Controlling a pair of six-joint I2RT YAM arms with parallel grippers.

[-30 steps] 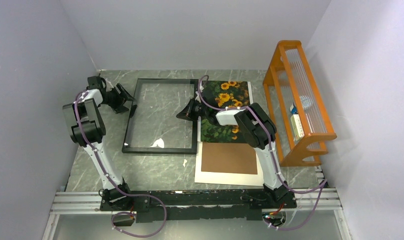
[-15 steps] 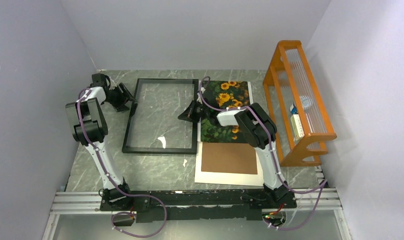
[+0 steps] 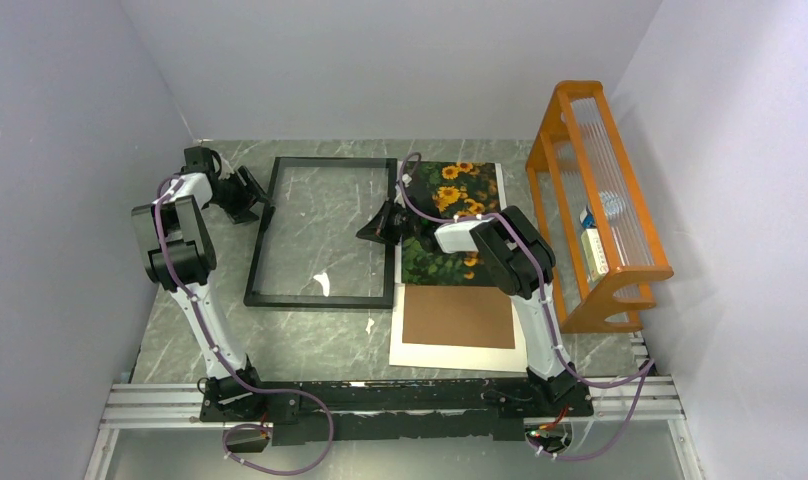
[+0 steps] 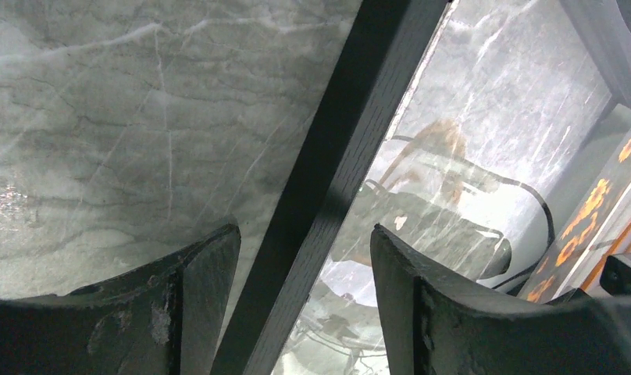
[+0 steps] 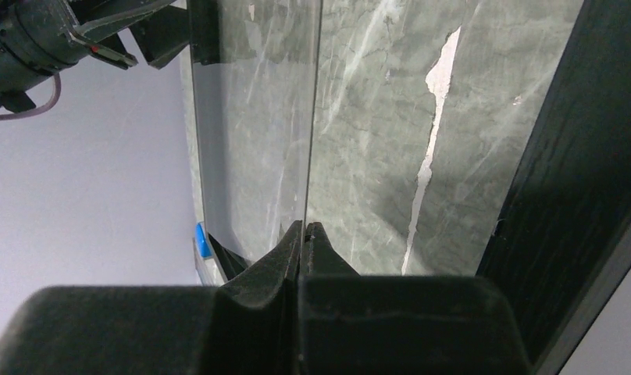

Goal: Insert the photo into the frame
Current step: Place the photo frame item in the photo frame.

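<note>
The black frame (image 3: 320,299) lies mid-table with a clear glass pane (image 3: 325,230) in it. My left gripper (image 3: 260,203) is open at the frame's left bar. In the left wrist view that gripper (image 4: 304,230) has one finger on each side of the bar (image 4: 336,141), with gaps on both sides. My right gripper (image 3: 365,232) is at the frame's right side. There it (image 5: 304,226) is shut on the thin edge of the glass pane (image 5: 250,117), beside the frame bar (image 5: 578,180). The sunflower photo (image 3: 460,185) lies flat right of the frame, partly under my right arm.
A brown backing board (image 3: 458,317) rests on a white mat sheet (image 3: 420,352) in front of the photo. An orange wooden rack (image 3: 600,200) stands along the right wall. Grey walls close in the left, back and right sides.
My left gripper has stayed at the frame's left bar, and its jaws have narrowed a little. The right gripper has stayed shut at the frame's right side.
</note>
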